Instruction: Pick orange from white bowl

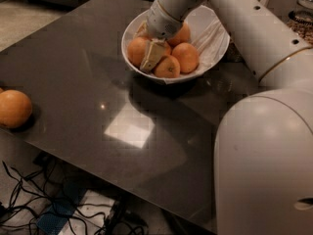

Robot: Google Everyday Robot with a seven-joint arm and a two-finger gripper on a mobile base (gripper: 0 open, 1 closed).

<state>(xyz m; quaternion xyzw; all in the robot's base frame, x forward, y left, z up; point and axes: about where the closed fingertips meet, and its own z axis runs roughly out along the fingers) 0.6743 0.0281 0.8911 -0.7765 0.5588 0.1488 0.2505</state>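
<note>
The white bowl [213, 29] with a crinkled white lining stands at the far side of the dark table [88, 72] and holds several oranges. My gripper [145, 44] reaches down into the bowl's left half. One cream finger [151, 56] presses the right side of the orange [135, 50] at the bowl's left; the other finger [142, 30] sits behind it at the rim. The gripper is closing around this orange, which rests in the bowl. My wrist hides the bowl's back left.
Other oranges [185, 57] lie right of the gripper in the bowl. A loose orange [14, 108] sits at the table's left edge. A glass jar [304, 0] stands at the far right. My arm [264, 38] crosses the right side. Cables [29, 204] lie on the floor.
</note>
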